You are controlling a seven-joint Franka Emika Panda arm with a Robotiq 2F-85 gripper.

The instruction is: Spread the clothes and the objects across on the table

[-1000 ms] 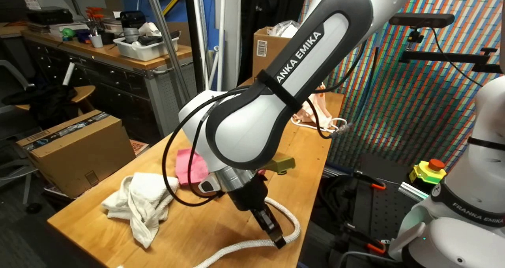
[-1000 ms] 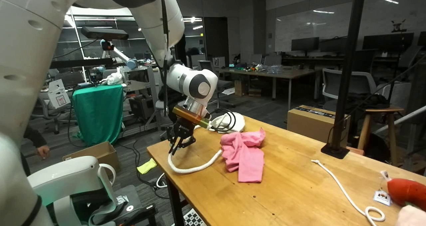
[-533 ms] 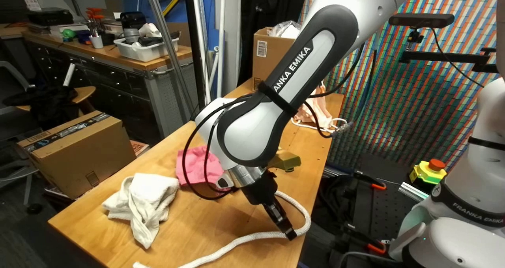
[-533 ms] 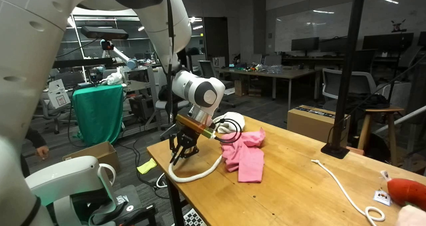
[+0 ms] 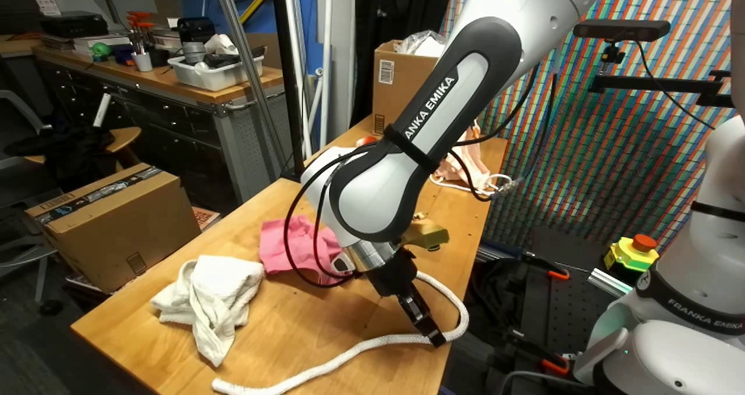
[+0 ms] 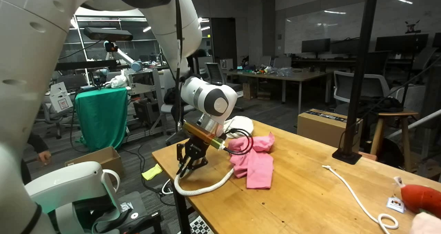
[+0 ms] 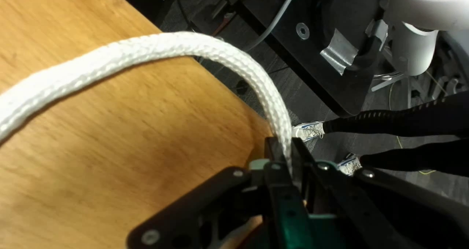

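1. Black and angled downward, the pincer is clenched on the thick white rope, a stretch of which runs between its tips at the lower centre-right of the wrist view.
2. From that grip the white rope arches to the upper middle of the wrist view and leaves at the left; its bend reaches past the edge of the tabletop. One end lies loose at the bottom of an exterior view, left of centre.
3. Step in hand, as I judge it: laying out the white rope near one end of the tabletop.
4. Next, the move likely calls for letting go of the held stretch where it lies, low over the table, so nothing slips over the edge.
5. Crumpled pink cloth sits at the centre of an exterior view. The white rope runs up to its left side; whether they touch I cannot tell, so a hard pull might shift both.
6. Bunched cream towel lies lower left in an exterior view, just beside the pink cloth. Flattening both seems left to do.
7. Farthest out, at the lower right of an exterior view, the thin white cord ends in a loop near the red item; these look spread enough.
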